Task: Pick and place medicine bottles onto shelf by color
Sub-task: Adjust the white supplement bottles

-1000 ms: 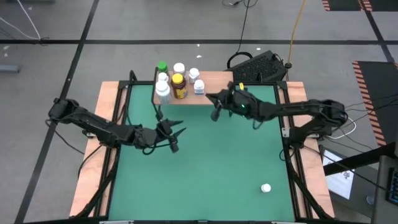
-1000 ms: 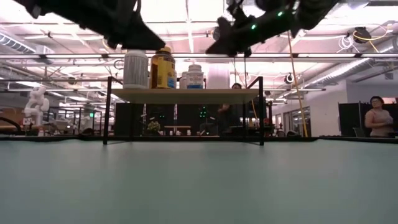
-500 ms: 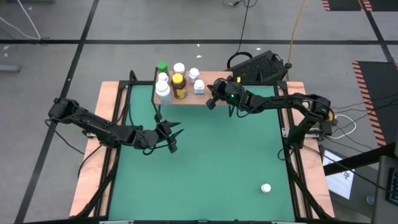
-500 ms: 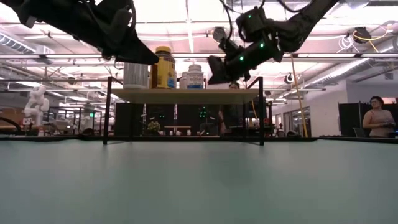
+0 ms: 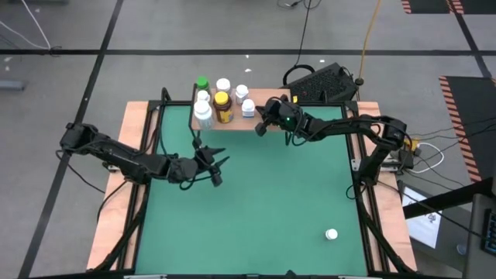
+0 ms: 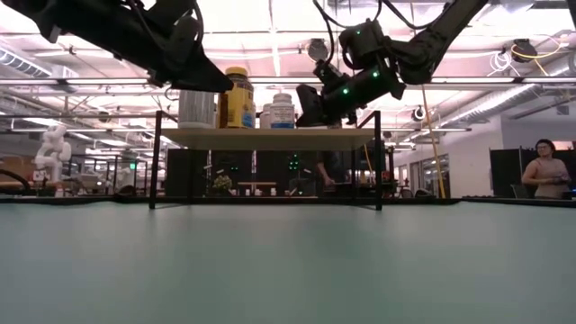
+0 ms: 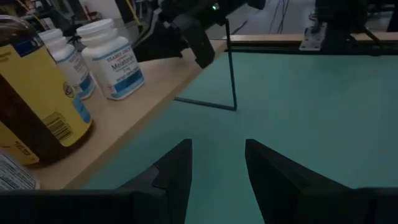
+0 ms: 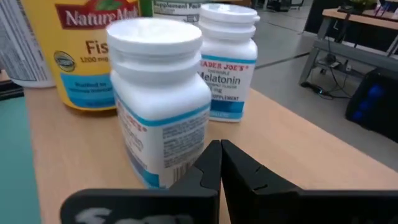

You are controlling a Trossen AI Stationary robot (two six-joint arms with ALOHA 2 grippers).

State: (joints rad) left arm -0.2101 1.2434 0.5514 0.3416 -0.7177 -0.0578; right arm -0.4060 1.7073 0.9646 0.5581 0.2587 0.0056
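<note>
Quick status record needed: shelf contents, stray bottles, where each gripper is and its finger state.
shelf: seven bottles grouped at its left end, including amber bottle and green-capped bottle
stray bottle: on the mat, near right corner
left gripper: open, empty, above the mat before the shelf
right gripper: shut, empty, at the shelf's front edge

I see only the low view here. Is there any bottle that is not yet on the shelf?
Observer: Yes. The high view shows one small white bottle alone on the green mat, on the right arm's side, far from the shelf.
Operator: Does the right gripper hold something?
Observer: No. Its wrist view shows the right gripper shut and empty, close before a blue-labelled bottle on the shelf.
Operator: And the left one?
Observer: The left gripper is open and empty, over the mat.
</note>
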